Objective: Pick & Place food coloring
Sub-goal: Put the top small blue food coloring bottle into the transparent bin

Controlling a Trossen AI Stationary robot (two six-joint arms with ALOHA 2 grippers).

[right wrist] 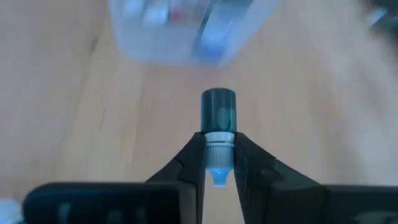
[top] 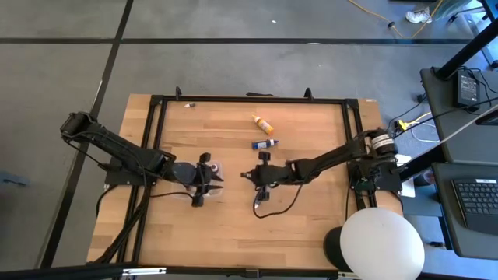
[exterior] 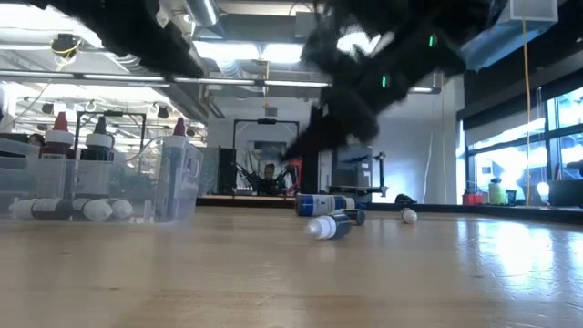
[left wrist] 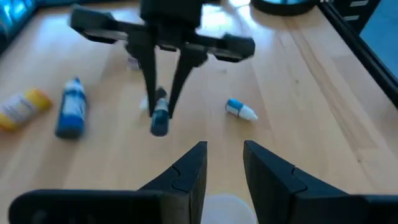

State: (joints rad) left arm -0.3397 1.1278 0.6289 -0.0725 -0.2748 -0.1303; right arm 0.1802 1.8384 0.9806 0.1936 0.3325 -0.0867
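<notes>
Pale planked wood forms the table, on which a clear plastic rectangular tray, already stocked with upright and lying dropper bottles, is seen under the left arm. The right gripper is closed on a small dark-bodied dropper bottle with a white collar and blue tip, clamped at the collar so that the dark body juts forward toward the tray; it is held near the table's middle, lifted clear of the wood. The left gripper hangs over the tray with its fingers nearly closed on nothing visible. Left loose on the wood are a larger yellow bottle, a larger blue bottle and a tiny blue-and-white bottle, all lying on their sides. A slip is judged the chief risk: the grip sits on a narrow, rounded collar, so the bottle could pivot or shoot out during the carry. A clash with the left gripper is also possible, since the space above the tray is occupied by it.
</notes>
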